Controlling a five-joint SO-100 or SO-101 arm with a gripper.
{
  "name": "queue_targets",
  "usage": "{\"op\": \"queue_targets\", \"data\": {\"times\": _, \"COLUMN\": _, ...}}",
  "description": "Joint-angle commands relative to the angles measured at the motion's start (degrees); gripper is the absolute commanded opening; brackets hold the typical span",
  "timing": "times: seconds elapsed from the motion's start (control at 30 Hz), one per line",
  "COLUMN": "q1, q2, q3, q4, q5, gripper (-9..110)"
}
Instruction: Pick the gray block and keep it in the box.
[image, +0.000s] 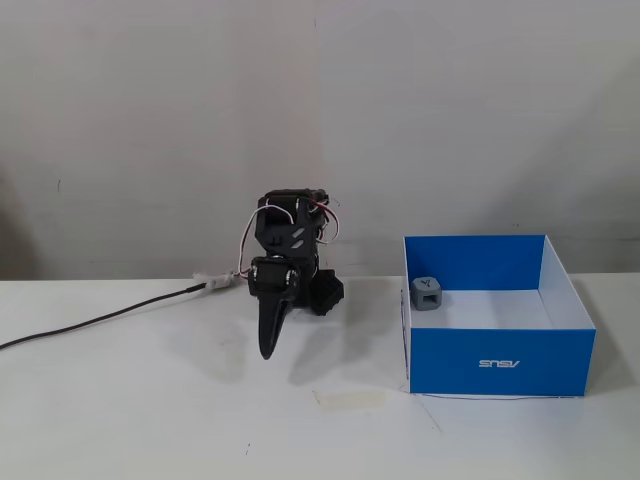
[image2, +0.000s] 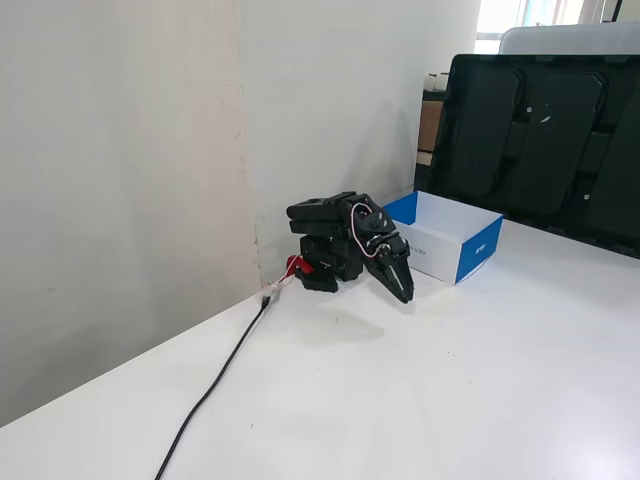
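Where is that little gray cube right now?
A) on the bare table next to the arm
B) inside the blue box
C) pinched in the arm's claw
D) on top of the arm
B: the gray block rests on the white floor inside the box, near its back-left corner, while the gripper points down at the table, well apart from it.

White matte desk. On it: folded black robot arm at centre; open blue cardboard box to its right in a fixed view; black cable trailing left.

Gray block hidden behind box wall in other fixed view.
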Motion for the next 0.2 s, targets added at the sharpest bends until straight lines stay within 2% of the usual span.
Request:
{"op": "queue_targets", "data": {"times": 0.0, "q1": -0.4, "q2": 9.8, "q3": 0.5, "q4": 0.3, "q5": 0.2, "gripper": 0}}
{"op": "queue_targets", "data": {"times": 0.17, "q1": -1.2, "q2": 9.8, "q3": 0.8, "q4": -0.4, "q5": 0.6, "gripper": 0}}
